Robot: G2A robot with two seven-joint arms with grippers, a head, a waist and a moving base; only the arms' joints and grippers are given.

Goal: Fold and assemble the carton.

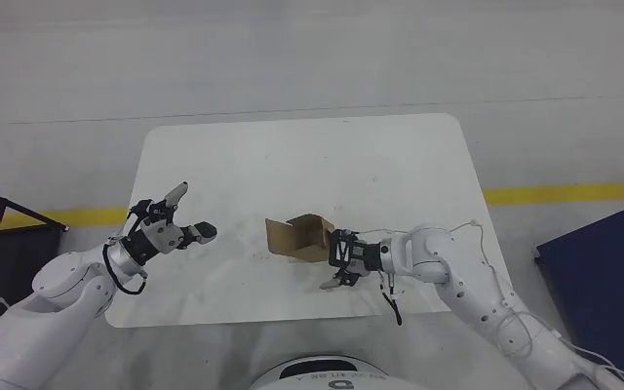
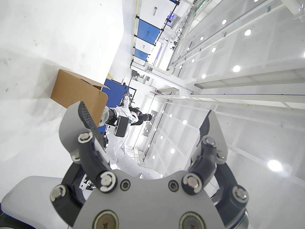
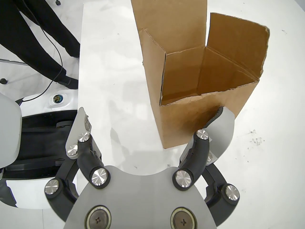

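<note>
Carton [image 1: 302, 239] of plain brown corrugated cardboard sits on the white surface [image 1: 292, 156], a little below the middle of the top view and towards the lower edge of the surface. It is a squarish tube with its open end turned up. The right wrist view looks straight into it, and the brown inside [image 3: 190, 77] has nothing in it. One long flap [image 3: 166, 13] runs on from a side wall towards the top of that picture, with a small gouge near its far end. A second, shorter flap [image 3: 238, 41] stands out at the upper right, and its free edge is ragged and torn. The cut edges around the opening are rough and show the fluted core. The surface is smooth, with rounded corners, and is scuffed with small dark marks. The right jaws are spread wide and hold nothing. One curved metal finger [image 3: 220, 117] has its dark pad at the carton's outer wall just below the opening, seemingly touching it. The other finger [image 3: 79, 125] is well apart from it over bare surface. The left arm [image 1: 73, 278] is at the lower left of the top view. The left jaws are also spread wide and empty, near the surface's left edge and well apart from the carton. In the left wrist view a ribbed black pad [image 2: 91, 122] lines one finger, and the carton shows beyond it.
</note>
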